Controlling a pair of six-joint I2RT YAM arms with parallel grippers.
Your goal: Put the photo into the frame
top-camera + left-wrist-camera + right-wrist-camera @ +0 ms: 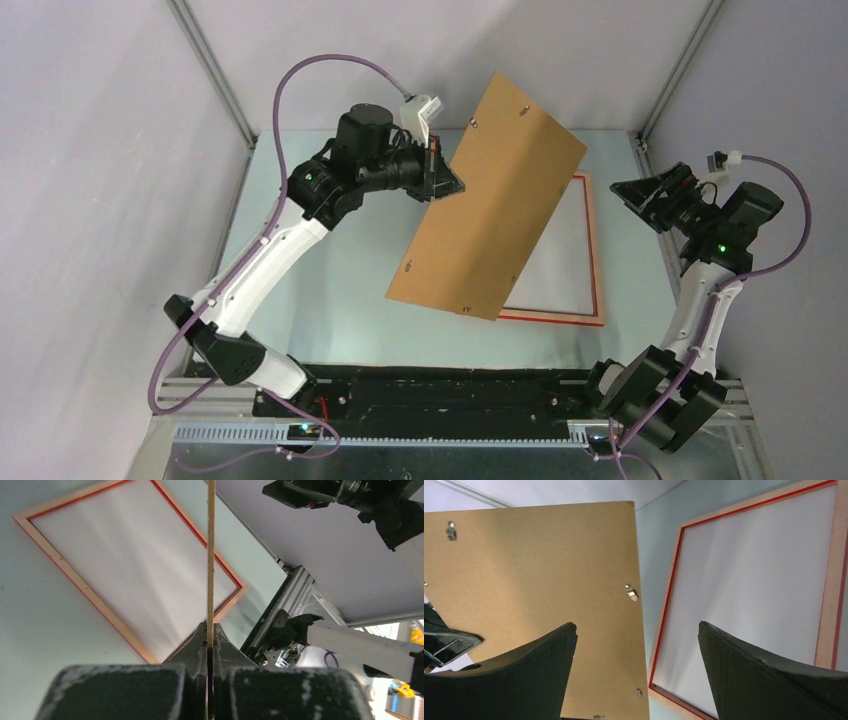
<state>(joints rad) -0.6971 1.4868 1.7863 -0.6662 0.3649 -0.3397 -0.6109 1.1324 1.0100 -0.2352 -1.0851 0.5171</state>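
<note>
Nearest the arm bases, the frame lies flat on the pale bench, right of centre. Its pale wood back faces up, with a red line along the inner edge, so the opening is ready for loading from behind. A pale blank sheet fills the opening; I cannot tell whether it is glass or the turned-over print. No landscape print shows in any view, so the photo's whereabouts are unconfirmed. Above the frame's left part hangs the brown backing board, lifted clear and steeply tilted, likely to keep the opening accessible. Small metal tabs dot its upper face. Further back, the left hand is clamped tight on the board's left edge; the wrist view shows the thin edge pinched between the closed fingers. At the frame's far right corner the right hand hovers with fingers spread wide and holding nothing, aimed across the frame and board, seemingly ready to assist.
</note>
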